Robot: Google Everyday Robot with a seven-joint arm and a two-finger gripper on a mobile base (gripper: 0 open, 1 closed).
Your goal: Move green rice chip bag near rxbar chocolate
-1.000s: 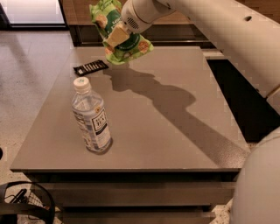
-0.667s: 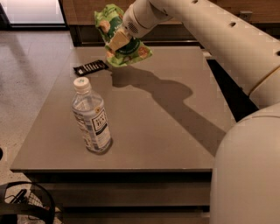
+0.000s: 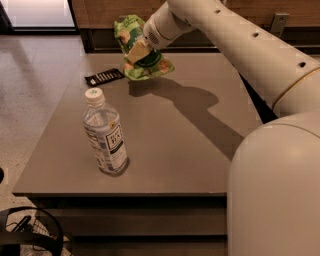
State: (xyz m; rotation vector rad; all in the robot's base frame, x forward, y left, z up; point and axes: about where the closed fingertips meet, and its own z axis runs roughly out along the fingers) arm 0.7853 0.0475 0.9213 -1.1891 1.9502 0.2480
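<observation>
Office-like break room: grey table (image 3: 180, 150), speckled floor (image 3: 30, 90), wooden cabinets (image 3: 100, 9) (hand (image 3: 136, 51) holds green rice chip bag (image 3: 155, 69) above it)

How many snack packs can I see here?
2. The green bag is clamped in the gripper above the far side of the table; the black bar lies flat on the table close beside it. The arm may hide others.

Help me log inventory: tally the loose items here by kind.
Snack bags: 1, the green rice chip bag, held by the gripper above the far side of the table.
Snack bars: 1, the rxbar chocolate.
Bottles: 1, the water bottle.
Total: 3
</observation>
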